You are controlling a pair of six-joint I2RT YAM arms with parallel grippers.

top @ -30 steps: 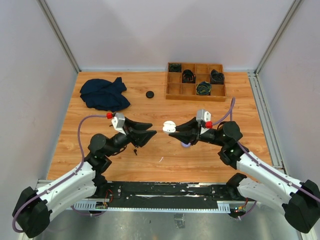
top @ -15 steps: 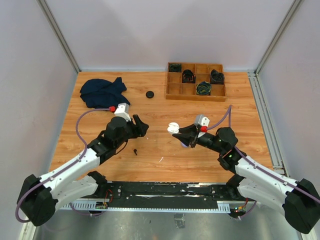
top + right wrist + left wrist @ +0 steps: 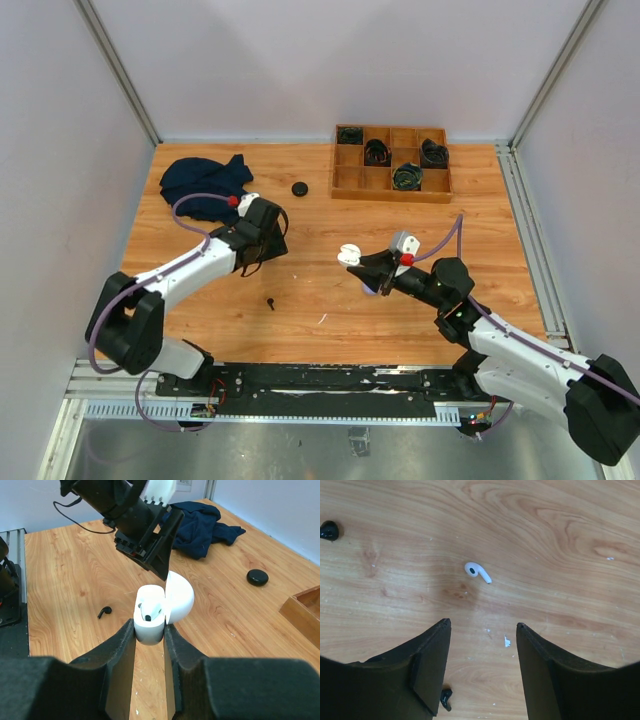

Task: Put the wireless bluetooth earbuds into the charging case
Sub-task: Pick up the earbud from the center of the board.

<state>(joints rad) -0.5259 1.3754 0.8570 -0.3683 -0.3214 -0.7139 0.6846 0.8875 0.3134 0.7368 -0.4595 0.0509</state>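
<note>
My right gripper (image 3: 150, 630) is shut on the white charging case (image 3: 150, 617) and holds it above the table with its lid open. One white earbud (image 3: 150, 611) sits inside it. The case also shows in the top view (image 3: 347, 256) at the tip of the right gripper (image 3: 362, 263). My left gripper (image 3: 482, 625) is open and empty, pointing down at the table. A loose white earbud (image 3: 477, 572) lies on the wood just beyond its fingertips. Black earbuds lie at the far left (image 3: 329, 530) and under the left finger (image 3: 445, 698). In the top view the left gripper (image 3: 262, 243) is left of the case.
A navy cloth (image 3: 207, 187) lies at the back left. A black round case (image 3: 299, 188) sits beside it. A wooden divided tray (image 3: 392, 163) with coiled cables stands at the back right. A black earbud (image 3: 270, 302) lies in front of the left gripper.
My left gripper has pulled back from the open case, moving left and towards the cloth. The right gripper has stayed nearly in place, still holding the case.
</note>
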